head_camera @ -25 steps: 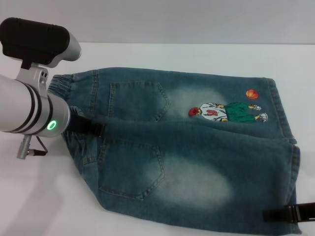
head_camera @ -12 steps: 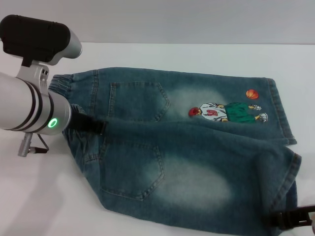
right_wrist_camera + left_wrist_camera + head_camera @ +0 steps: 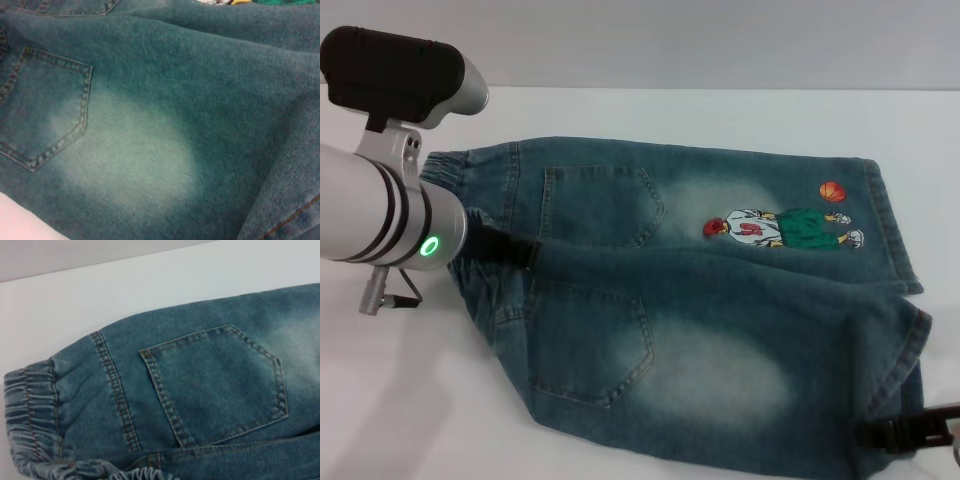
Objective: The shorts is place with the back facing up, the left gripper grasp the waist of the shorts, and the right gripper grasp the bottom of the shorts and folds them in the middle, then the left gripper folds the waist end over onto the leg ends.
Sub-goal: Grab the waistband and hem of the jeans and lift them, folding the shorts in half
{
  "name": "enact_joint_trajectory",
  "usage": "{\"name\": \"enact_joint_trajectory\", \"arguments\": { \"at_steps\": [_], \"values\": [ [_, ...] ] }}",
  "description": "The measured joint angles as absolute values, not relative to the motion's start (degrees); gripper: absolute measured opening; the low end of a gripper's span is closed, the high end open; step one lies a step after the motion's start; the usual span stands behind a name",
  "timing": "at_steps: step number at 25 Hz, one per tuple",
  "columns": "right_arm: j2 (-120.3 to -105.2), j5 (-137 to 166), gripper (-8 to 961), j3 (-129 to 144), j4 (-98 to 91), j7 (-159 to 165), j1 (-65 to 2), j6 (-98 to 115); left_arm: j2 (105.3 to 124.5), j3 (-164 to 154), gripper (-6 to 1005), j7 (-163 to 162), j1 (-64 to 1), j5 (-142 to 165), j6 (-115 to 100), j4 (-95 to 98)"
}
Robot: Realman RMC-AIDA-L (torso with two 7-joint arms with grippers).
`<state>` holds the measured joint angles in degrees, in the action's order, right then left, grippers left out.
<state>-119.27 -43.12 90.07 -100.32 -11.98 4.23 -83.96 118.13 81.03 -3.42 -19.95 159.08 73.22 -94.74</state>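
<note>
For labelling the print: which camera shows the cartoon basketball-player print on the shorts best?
The head view. The cartoon print shows whole there, on the far leg of the shorts, with its orange ball above it. The right wrist view catches only a sliver at its edge. The left wrist view shows none, only a back pocket and waistband.

The shorts lie flat on the white table. Two stitched back pockets face up. The gathered elastic waist is bunched at one edge.
</note>
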Motion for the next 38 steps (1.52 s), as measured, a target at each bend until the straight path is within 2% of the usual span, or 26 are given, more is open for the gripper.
{"name": "enact_joint_trajectory", "arguments": {
  "at_steps": [13,29,38],
  "values": [
    [-119.19,-49.2,-1,87.2,-100.7,-18.7,2.8,-71.6,118.13,81.3,71,-3.4,-19.4,159.1,71.2,-94.7],
    [-119.64,-66.1,-1,78.3,-98.8,-36.0,7.9,-54.7,118.01,84.0,75,-4.0,-15.4,159.0,60.7,-95.4],
    [-119.52,-72.7,-1,73.6,-94.4,-42.2,8.3,-51.9,118.13,87.4,77,-4.2,-13.4,157.6,52.1,-92.9]
  ]
}}
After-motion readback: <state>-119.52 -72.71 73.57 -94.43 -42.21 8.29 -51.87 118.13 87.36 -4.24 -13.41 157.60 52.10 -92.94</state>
